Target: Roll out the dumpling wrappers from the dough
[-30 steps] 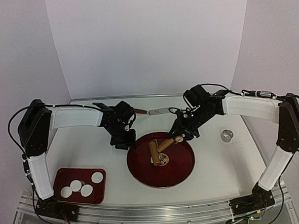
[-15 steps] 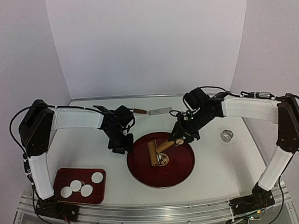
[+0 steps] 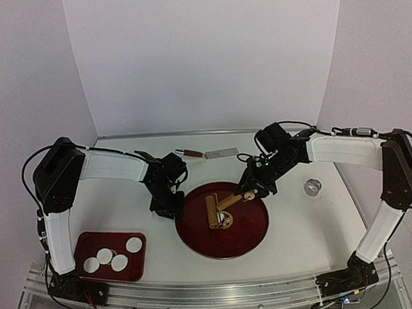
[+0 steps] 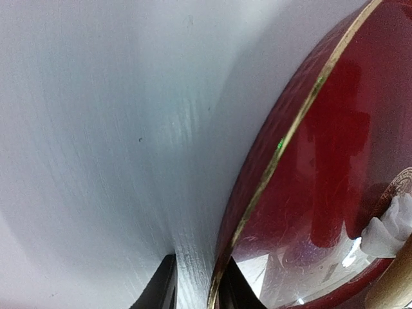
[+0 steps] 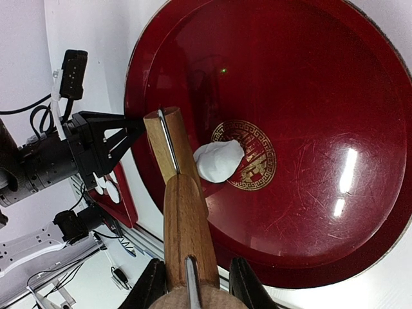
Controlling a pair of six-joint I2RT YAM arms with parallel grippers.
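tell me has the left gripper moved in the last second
Yes. The left gripper has drawn toward the near edge, away from the brown-handled metal tool at the back.

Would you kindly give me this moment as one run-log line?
left gripper: jaws astride round tray rim, unclamped | right gripper: shut on rolling pin, roller beside dough lump | wrappers: four in small tray

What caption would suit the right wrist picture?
The right hand holds a roller beside the dough on a red plate.
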